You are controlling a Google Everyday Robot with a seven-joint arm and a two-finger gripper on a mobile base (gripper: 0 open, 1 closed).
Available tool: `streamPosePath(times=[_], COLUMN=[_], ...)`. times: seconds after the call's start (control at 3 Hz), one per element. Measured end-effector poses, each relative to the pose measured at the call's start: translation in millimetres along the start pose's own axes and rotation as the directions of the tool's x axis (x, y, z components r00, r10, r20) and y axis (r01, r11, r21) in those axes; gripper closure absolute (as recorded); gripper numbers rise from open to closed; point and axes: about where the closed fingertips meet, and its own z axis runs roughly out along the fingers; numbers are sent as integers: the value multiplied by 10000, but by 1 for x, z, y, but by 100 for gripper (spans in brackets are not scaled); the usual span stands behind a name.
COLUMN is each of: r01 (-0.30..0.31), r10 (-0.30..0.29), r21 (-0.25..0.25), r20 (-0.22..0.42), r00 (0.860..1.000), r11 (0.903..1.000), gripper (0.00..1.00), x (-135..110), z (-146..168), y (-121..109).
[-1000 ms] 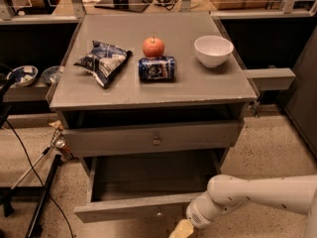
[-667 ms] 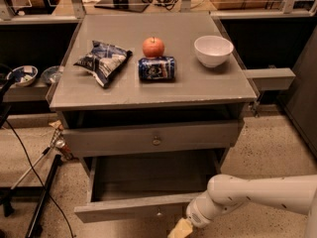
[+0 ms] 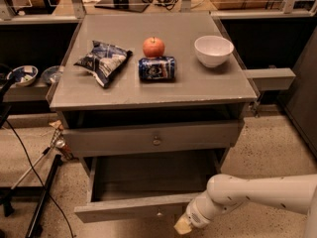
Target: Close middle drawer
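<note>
1. The middle drawer (image 3: 126,210) is grey wood, with a low flat front and a small round metal knob (image 3: 158,213).
2. It stands pulled far out, level, its deep box open to view.
3. The hand (image 3: 183,225) sits low at the right end of the front.

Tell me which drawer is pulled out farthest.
The middle drawer, the low-fronted one near the gripper at the bottom of the view, with its deep box exposed. The taller-fronted drawer above it stands only slightly out.
</note>
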Motion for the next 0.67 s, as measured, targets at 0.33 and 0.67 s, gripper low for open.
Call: streamPosePath(times=[0.33, 0.67], r01=[478, 1350], r10=[-468, -1283], r21=[-359, -614], r20=[279, 1022], r00=[9985, 9865], r11=[9982, 9889], gripper=[89, 100], x=[-7, -25], z=[1, 3], y=[-1, -1])
